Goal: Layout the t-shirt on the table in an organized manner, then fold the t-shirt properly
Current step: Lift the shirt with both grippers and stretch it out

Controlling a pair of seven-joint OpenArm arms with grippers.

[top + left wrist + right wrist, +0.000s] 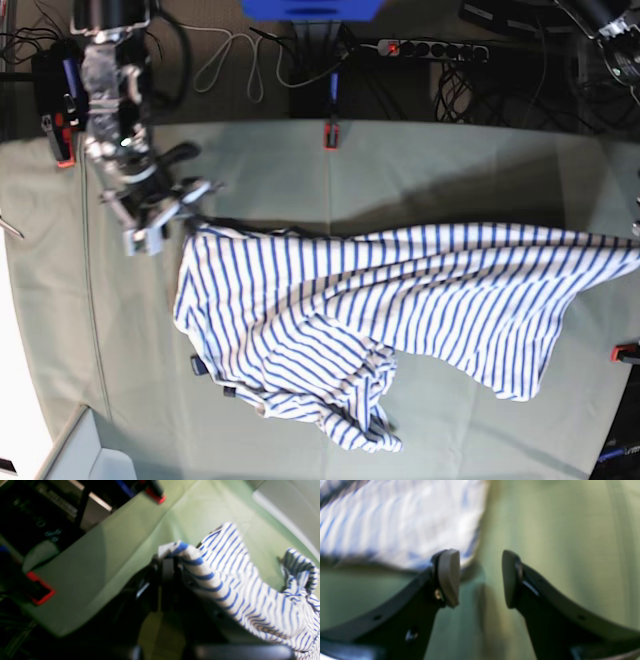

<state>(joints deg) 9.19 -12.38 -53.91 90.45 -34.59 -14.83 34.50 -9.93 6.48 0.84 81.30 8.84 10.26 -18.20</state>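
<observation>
T-shirt [400,300] edge pinched in left jaws; right jaws apart, beside shirt corner.

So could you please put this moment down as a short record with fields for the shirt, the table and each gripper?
t-shirt: partly spread on the table, bunched toward the near edge, one end stretched toward the left arm's side
table: covered in pale green cloth
left gripper: shut on a striped edge of the shirt
right gripper: open, holds nothing, at the shirt's edge
fold: not yet begun
</observation>
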